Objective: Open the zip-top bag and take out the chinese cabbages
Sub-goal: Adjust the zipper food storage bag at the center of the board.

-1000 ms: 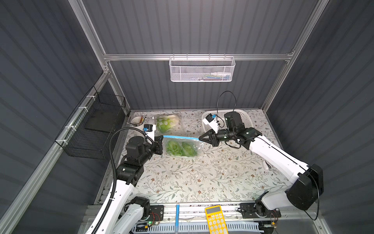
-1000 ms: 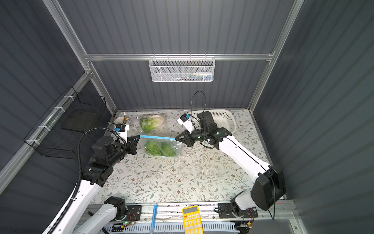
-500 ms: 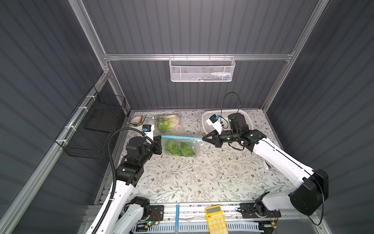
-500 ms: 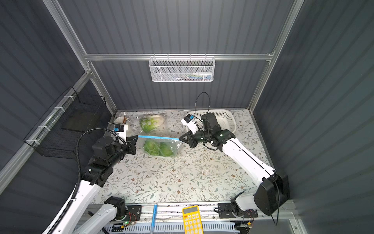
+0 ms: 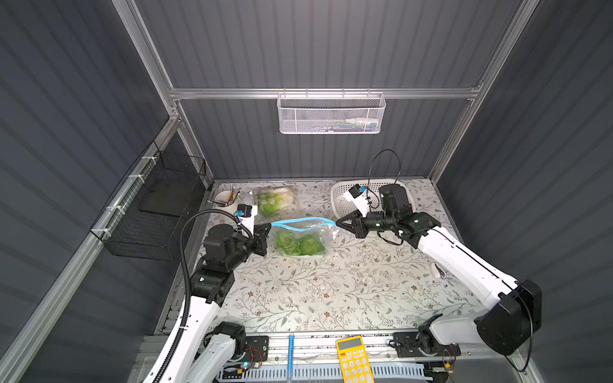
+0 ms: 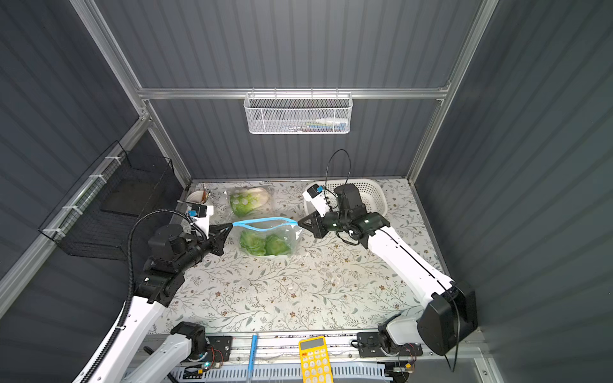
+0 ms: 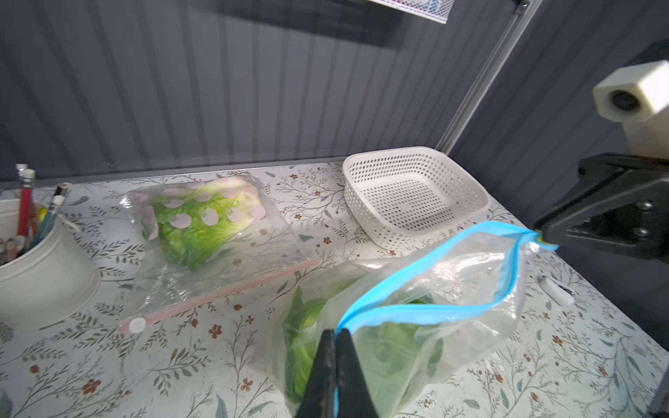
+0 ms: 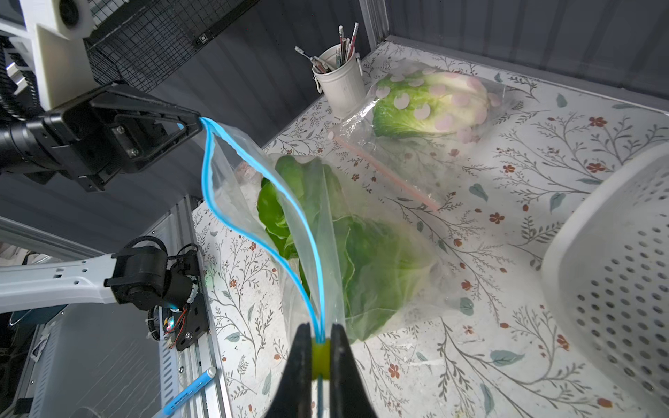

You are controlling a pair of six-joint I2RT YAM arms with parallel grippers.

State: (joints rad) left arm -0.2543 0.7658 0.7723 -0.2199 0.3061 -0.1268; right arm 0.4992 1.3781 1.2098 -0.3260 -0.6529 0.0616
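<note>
The zip-top bag [image 8: 235, 188] is clear, glossy, crinkled plastic film with a smooth blue zip strip [image 7: 434, 314]. The chinese cabbages [image 8: 376, 260] inside look waxy and crinkly. The bench [image 5: 331, 298] wears a smooth floral-printed cover with a faint sheen. The left claw [image 7: 335, 331] and right claw [image 8: 320, 336] are matt black plastic. The basket [image 7: 427, 235] is matt white perforated plastic. The hanging basket [image 5: 331, 116] is white metal mesh on a brushed metal rail [image 5: 232, 94].

A floral-patterned tabletop [image 5: 331, 291] is carrying a white pencil-filled metal cup [image 5: 223, 200] at far left, a clear pink-zippered bag of cabbage [image 5: 277, 203] just right of it, a white perforated plastic basket [image 5: 339, 198] at far right, and a clear blue-zippered bag of greens [image 5: 300, 243] sagging nearer, left of centre.
</note>
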